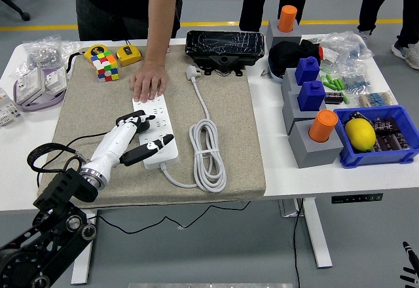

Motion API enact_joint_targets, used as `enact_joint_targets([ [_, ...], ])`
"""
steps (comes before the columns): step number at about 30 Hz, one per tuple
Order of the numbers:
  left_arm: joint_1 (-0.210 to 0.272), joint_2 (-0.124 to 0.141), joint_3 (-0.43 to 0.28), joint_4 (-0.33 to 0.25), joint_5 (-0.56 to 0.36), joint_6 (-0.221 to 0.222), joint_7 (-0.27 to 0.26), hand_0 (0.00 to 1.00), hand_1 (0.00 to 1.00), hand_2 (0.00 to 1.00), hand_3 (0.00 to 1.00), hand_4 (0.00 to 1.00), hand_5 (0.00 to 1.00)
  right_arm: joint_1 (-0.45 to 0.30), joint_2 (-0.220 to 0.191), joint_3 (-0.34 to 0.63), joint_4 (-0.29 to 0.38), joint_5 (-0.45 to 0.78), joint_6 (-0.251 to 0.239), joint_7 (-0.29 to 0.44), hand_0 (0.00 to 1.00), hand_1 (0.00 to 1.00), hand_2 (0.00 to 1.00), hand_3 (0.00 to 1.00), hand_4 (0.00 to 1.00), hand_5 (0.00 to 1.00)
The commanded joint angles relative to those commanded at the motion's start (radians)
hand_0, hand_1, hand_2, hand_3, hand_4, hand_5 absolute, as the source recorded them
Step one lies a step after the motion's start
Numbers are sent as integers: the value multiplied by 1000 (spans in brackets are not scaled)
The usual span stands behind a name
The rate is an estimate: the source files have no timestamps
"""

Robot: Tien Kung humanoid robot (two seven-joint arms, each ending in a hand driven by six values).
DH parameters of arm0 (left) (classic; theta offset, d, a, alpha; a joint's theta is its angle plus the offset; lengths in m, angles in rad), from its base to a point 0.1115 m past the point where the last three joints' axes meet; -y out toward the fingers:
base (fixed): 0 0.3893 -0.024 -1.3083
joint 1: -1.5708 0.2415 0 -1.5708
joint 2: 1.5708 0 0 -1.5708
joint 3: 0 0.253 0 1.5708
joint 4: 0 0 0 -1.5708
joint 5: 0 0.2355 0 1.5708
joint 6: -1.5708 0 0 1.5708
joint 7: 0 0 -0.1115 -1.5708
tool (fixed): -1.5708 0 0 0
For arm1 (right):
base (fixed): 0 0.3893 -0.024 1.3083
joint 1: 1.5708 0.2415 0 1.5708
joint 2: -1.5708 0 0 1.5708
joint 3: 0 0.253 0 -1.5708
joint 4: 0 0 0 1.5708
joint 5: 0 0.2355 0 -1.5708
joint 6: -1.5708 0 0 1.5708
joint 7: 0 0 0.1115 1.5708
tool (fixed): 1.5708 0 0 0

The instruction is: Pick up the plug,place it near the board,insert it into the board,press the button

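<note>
Now the plug (140, 126) sits between left-hand fingers (156, 144) over the board (163, 114).

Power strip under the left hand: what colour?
White, cord included. The power strip shows best in the head view, on the beige mat.

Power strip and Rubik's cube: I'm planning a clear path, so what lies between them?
In the head view, the person's hand presses the power strip's far end; between it and the cube is bare mat.
</note>
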Motion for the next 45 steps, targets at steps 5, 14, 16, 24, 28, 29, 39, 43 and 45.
enact_joint_targets([
  [5,-11,3,5,0,24,-1,7,998,974,940,911,998,998,-3,0,0,0,-1,0,-2,998,846,757,797,998,998],
  [14,-11,9,14,-6,59,-4,22,998,971,938,908,998,998,-3,-1,-4,0,1,-2,-2,998,846,756,796,998,998],
  [16,-11,9,14,-8,62,-5,24,998,971,937,909,998,998,-4,-1,-4,0,1,-2,-2,998,846,755,796,998,998],
  [24,-12,9,17,-7,63,-8,26,998,970,936,907,998,998,-3,-3,-4,0,3,-2,-2,998,846,754,795,998,998],
  [28,-16,5,28,-5,63,-10,29,998,970,936,907,998,998,-3,-3,-3,0,3,-2,-3,998,846,755,795,998,998],
  [29,-17,3,30,-4,64,-10,30,998,970,936,907,998,998,-2,-2,-3,0,3,-1,-2,998,846,755,795,998,998],
  [39,-27,-3,45,-3,67,-10,31,998,968,934,906,998,998,2,-3,-5,0,6,-1,-1,998,846,755,795,998,998],
  [43,-30,-3,43,-2,73,-12,33,998,967,933,906,998,998,2,-4,-3,0,5,-1,-1,998,846,755,794,998,998],
  [45,-30,-2,43,-1,74,-13,34,998,967,933,906,998,998,1,-4,-3,0,4,-1,-1,998,846,755,794,998,998],
])
